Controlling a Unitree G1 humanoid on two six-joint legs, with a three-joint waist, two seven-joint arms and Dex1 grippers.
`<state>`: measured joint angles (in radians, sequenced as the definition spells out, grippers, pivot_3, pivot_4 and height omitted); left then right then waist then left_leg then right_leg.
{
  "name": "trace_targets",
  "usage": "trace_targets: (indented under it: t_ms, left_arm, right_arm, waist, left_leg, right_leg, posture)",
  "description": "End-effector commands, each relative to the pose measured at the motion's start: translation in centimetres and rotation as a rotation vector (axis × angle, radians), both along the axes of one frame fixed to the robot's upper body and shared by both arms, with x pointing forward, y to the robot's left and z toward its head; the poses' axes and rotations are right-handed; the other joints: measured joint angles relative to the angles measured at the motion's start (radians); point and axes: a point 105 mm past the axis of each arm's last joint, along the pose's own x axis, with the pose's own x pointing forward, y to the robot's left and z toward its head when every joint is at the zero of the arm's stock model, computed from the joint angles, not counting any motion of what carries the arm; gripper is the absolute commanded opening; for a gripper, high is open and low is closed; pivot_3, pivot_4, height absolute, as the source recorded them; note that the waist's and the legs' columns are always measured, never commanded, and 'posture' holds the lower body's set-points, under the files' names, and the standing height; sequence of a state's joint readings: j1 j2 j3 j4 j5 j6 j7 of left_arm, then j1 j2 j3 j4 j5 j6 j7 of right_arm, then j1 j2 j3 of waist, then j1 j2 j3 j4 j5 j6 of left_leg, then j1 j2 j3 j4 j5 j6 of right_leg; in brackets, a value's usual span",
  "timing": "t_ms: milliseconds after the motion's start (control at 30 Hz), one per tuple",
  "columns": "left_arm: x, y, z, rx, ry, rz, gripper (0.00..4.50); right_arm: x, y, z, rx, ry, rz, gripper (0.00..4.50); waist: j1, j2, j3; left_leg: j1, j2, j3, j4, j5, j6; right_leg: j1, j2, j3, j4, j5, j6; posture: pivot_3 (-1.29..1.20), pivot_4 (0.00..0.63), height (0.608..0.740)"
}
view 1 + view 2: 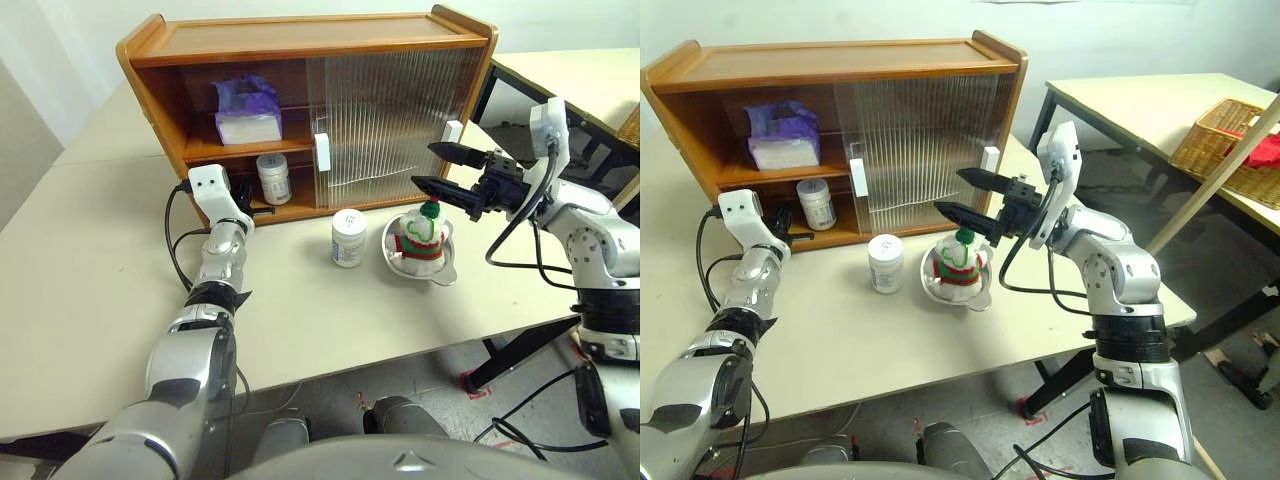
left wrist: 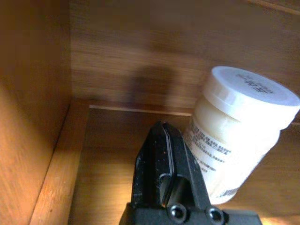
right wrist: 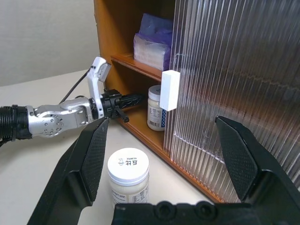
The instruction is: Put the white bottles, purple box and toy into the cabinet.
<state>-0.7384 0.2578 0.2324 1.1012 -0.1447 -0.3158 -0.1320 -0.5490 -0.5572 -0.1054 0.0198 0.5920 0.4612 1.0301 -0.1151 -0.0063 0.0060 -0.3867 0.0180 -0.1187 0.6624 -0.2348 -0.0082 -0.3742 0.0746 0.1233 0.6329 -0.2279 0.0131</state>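
Jaws pressed together empty on my left gripper (image 2: 164, 173) beside the cabinet's (image 1: 300, 40) shelved bottle (image 1: 273, 178); withdrawing carelessly could topple it.

Arms: silver-grey jointed housings with black cables. Each wrist carries a white camera block. Gripper fingers (image 3: 239, 159): black, wedge-shaped.

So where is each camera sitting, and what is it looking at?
Head, two eyes: look down on the orange-brown wooden cabinet and both arms.
Left wrist: inside the lower shelf, shut left gripper beside a white plastic jar.
Right wrist: open right gripper facing the cabinet.
Shared: that shelf jar shows in every view.
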Motion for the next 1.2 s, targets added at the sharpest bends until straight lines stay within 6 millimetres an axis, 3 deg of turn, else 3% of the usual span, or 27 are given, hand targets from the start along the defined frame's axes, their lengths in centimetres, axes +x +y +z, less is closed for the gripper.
trace_targets:
  t_ms: [33,733,1000,1133,1200]
  left_arm:
    - [0.4,-1.1,-0.6,0.004,0.049,-0.049,0.02]
    - [1.4,-4.9,-0.5,-0.006,0.09,-0.18,0.02]
    - [1.3,-2.9,0.1,-0.023,0.053,-0.116,0.02]
    - [0.8,-2.0,0.6,-0.053,-0.005,-0.115,0.63]
    - [0.3,-1.5,0.6,-0.045,-0.038,-0.119,1.35]
  right_arm:
    - [-0.1,-0.2,0.3,0.001,-0.007,-0.007,4.5]
    - [-0.6,-0.8,0.4,-0.003,-0.01,-0.04,4.5]
    - [-0.6,-0.7,0.4,-0.004,-0.01,-0.038,4.5]
    - [-0.6,-0.6,0.4,-0.001,-0.007,-0.031,4.5]
    - [-0.5,-0.5,0.3,0.0,-0.005,-0.026,4.5]
  waist:
    - [-0.001,0.0,0.0]
    - [-0.043,0.0,0.0]
    - [-0.066,0.0,0.0]
    - [-0.073,0.0,0.0]
    - [-0.073,0.0,0.0]
  left_leg:
    - [0.0,0.0,0.0,0.0,0.0,0.0]
    - [-0.001,-0.003,0.0,0.0,0.0,0.001]
    - [-0.002,-0.005,0.0,0.0,-0.001,0.002]
    - [-0.002,-0.005,0.0,0.0,-0.001,0.002]
    - [-0.002,-0.005,0.0,0.0,-0.001,0.002]
  right_leg:
    - [0.0,0.0,0.0,0.0,0.0,0.0]
    - [0.0,-0.002,0.0,-0.001,-0.002,0.003]
    - [0.0,-0.003,0.001,-0.001,-0.003,0.005]
    - [0.0,-0.003,0.0,-0.001,-0.003,0.005]
    - [0.0,-0.003,0.0,-0.001,-0.003,0.005]
  posture:
    - [-0.2,0.0,0.74]
    - [-0.24,0.0,0.74]
    - [-0.24,0.0,0.74]
    - [-0.22,0.0,0.74]
    - [-0.21,0.0,0.74]
